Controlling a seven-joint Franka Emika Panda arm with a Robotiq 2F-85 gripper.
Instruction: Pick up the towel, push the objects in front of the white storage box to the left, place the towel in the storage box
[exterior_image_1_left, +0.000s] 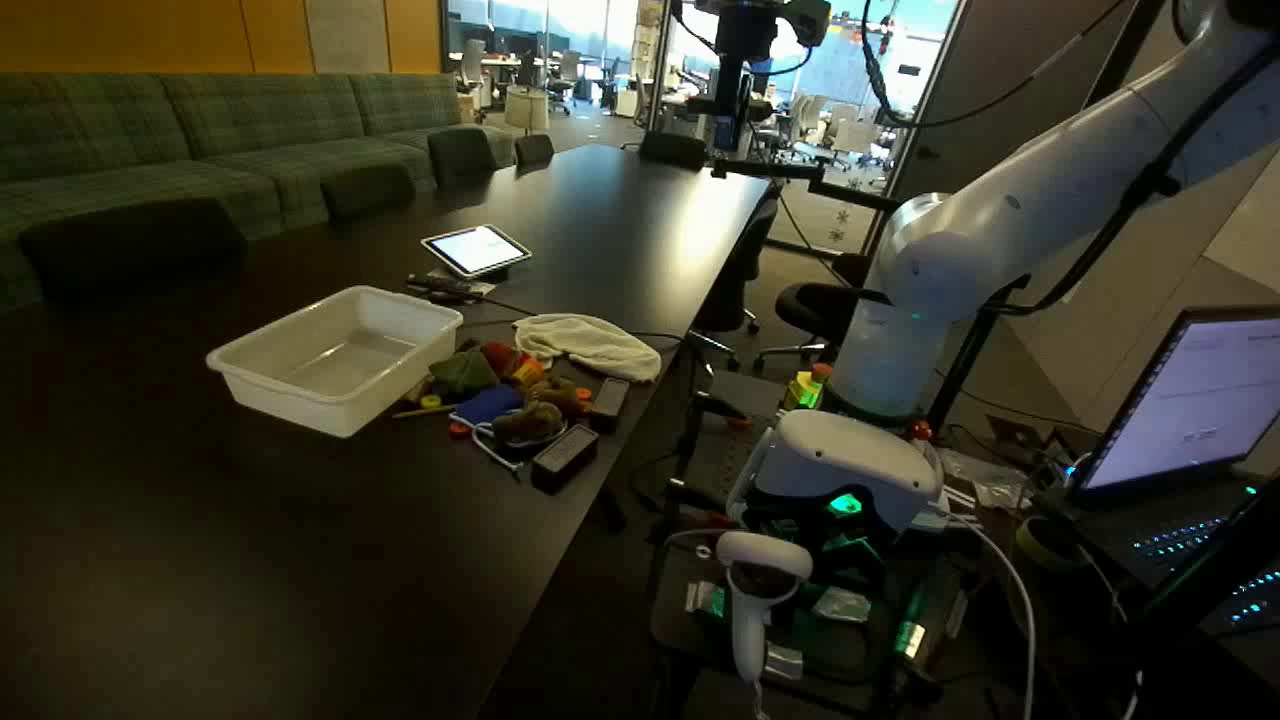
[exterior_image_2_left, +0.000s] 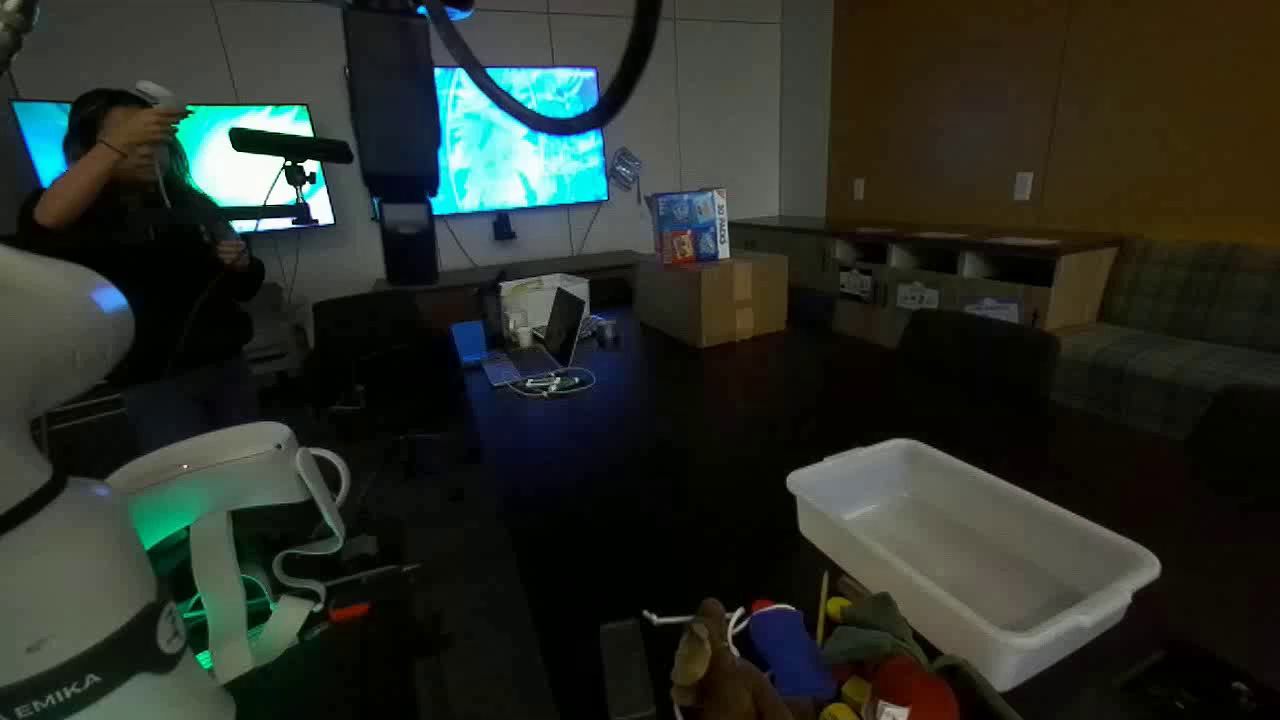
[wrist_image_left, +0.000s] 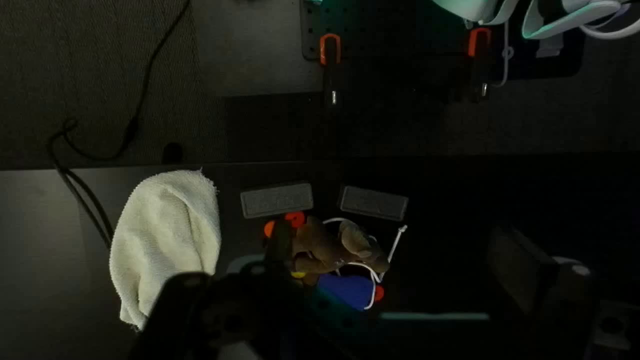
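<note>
The pale cream towel (exterior_image_1_left: 585, 345) lies crumpled on the dark table near its edge; it also shows at the left of the wrist view (wrist_image_left: 167, 240). The white storage box (exterior_image_1_left: 285, 400) stands open and empty in both exterior views (exterior_image_2_left: 1070, 635). A pile of objects lies against its near side: a green cloth item (exterior_image_1_left: 465, 370), a blue item (wrist_image_left: 350, 290) with white cord, a brown toy (wrist_image_left: 320, 245), and two dark blocks (wrist_image_left: 276, 200). My gripper (wrist_image_left: 400, 262) has its fingers wide apart and holds nothing. It hangs high above the table in both exterior views (exterior_image_1_left: 733, 120).
A tablet (exterior_image_1_left: 478, 250) and cables lie beyond the box. A white headset (exterior_image_1_left: 850, 460) and controller rest beside the arm's base. A cardboard box (exterior_image_2_left: 715, 300) and a laptop (exterior_image_2_left: 562, 335) stand farther along the table. A person (exterior_image_2_left: 150, 250) stands at the back.
</note>
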